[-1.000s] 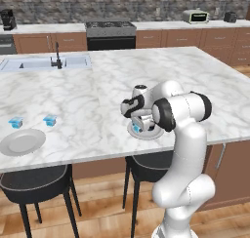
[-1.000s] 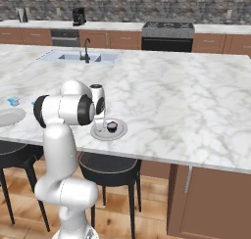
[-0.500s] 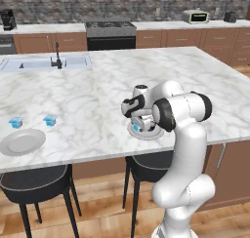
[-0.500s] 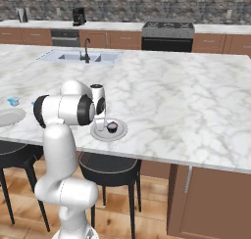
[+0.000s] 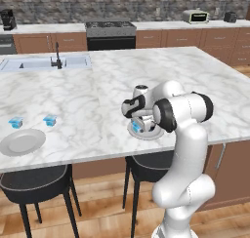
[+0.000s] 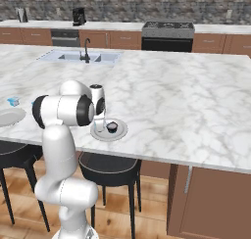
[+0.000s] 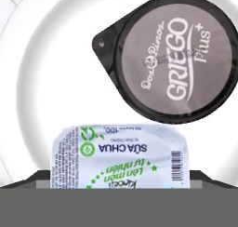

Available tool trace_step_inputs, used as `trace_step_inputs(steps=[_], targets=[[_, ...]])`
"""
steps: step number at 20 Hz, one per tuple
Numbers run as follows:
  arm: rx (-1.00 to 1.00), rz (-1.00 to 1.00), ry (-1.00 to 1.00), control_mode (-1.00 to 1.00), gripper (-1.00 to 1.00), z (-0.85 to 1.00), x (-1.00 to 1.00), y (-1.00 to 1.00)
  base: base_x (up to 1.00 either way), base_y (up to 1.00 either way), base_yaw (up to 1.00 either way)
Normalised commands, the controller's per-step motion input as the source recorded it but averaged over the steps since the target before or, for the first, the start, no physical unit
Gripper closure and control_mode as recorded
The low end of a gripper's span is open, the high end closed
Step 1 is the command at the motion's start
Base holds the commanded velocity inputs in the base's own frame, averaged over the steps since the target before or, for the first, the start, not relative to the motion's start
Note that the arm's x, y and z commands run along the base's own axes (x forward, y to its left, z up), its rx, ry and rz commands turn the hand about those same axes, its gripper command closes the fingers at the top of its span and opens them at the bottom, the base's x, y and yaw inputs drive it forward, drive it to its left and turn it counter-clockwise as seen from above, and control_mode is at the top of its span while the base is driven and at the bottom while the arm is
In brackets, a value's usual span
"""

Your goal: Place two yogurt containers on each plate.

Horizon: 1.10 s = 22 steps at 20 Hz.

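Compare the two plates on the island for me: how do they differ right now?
The near plate lies under the gripper and carries a blue yogurt cup and a round dark-lidded cup. The far plate carries nothing; two blue yogurt cups stand beside it on the counter. Both plates are round, grey and near the island's front edge.

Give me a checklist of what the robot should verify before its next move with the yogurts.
1. Yogurt container rests on the near plate: ok.
2. Gripper free of that container: cannot tell; its fingertips flank it closely.
3. Near plate has a second cup: ok, a dark-lidded cup lies beside it.
4. Far plate holds yogurt: not ok, nothing on it.
5. More yogurt within sight: ok, left blue cup and right blue cup stand on the counter by the far plate.
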Motion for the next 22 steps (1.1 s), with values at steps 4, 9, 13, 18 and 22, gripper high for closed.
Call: trace_step_inputs(steps=[4, 9, 13, 18, 22], targets=[[0.0, 0.0, 0.0, -1.0, -1.0, 0.0, -0.13, 0.08, 0.0, 0.0, 0.0], [0.0, 0.0, 0.0, -1.0, -1.0, 0.0, -0.11, 0.09, 0.0, 0.0, 0.0], [0.0, 0.03, 0.0, -1.0, -1.0, 0.02, -0.07, 0.18, 0.0, 0.0, 0.0], [0.0, 0.06, 0.0, -1.0, -1.0, 0.1, -0.05, 0.21, 0.0, 0.0, 0.0], [0.07, 0.18, 0.0, -1.0, -1.0, 0.24, -0.14, 0.18, 0.0, 0.0, 0.0]])
